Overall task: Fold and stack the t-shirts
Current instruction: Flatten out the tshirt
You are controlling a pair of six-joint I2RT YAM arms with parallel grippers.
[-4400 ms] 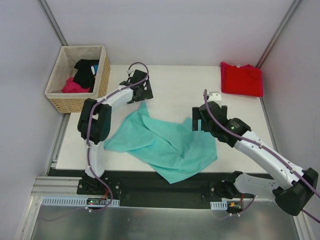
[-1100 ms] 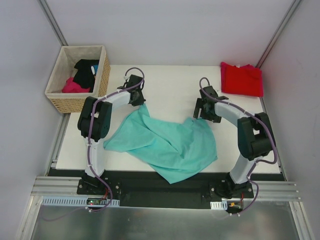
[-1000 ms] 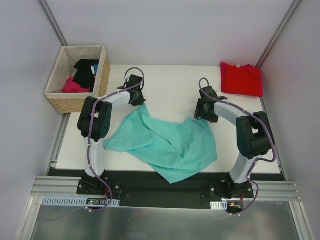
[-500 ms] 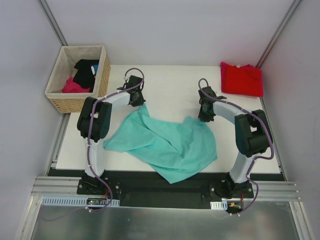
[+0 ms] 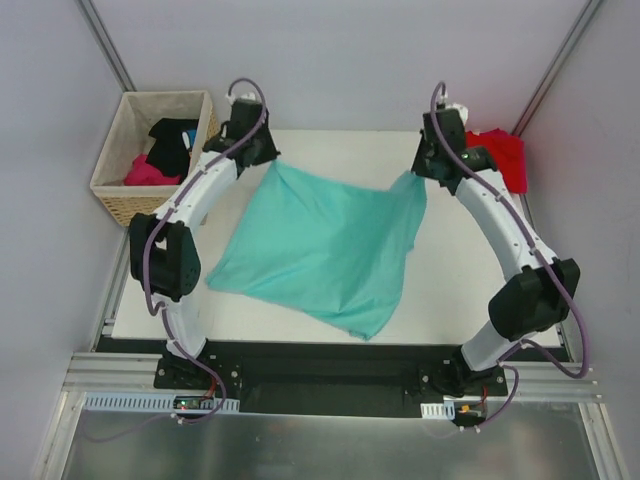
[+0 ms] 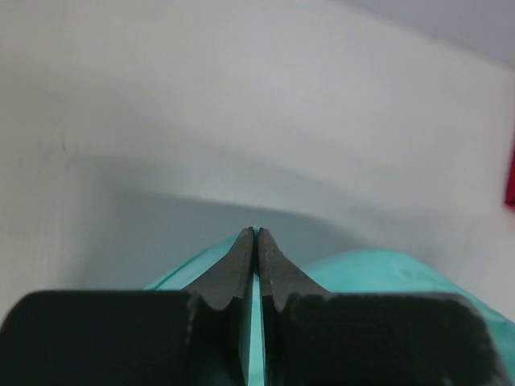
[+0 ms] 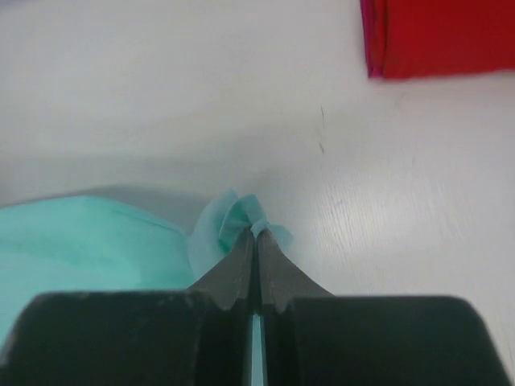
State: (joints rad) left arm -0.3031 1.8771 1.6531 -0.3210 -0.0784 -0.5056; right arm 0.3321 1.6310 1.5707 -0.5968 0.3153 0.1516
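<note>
The teal t-shirt (image 5: pixel 330 245) hangs stretched between both arms over the white table (image 5: pixel 340 150), its lower edge trailing toward the near side. My left gripper (image 5: pixel 272 160) is shut on its far left corner; teal cloth (image 6: pixel 354 269) shows either side of the closed left gripper (image 6: pixel 255 233) in the left wrist view. My right gripper (image 5: pixel 420 175) is shut on the far right corner, with a bunched teal tip (image 7: pixel 241 213) poking past the right gripper (image 7: pixel 257 235). The folded red t-shirt (image 5: pixel 505 155) lies at the far right corner, also the red t-shirt (image 7: pixel 438 36) in the right wrist view.
A wicker basket (image 5: pixel 125 195) stands off the table's far left corner, holding a black garment (image 5: pixel 172 145) and a magenta-pink garment (image 5: pixel 150 172). Grey walls close in on the left, back and right.
The right gripper shut on the teal shirt's corner. Both arms then rose and moved away toward the far side, lifting and spreading the crumpled shirt into a taut sheet.
</note>
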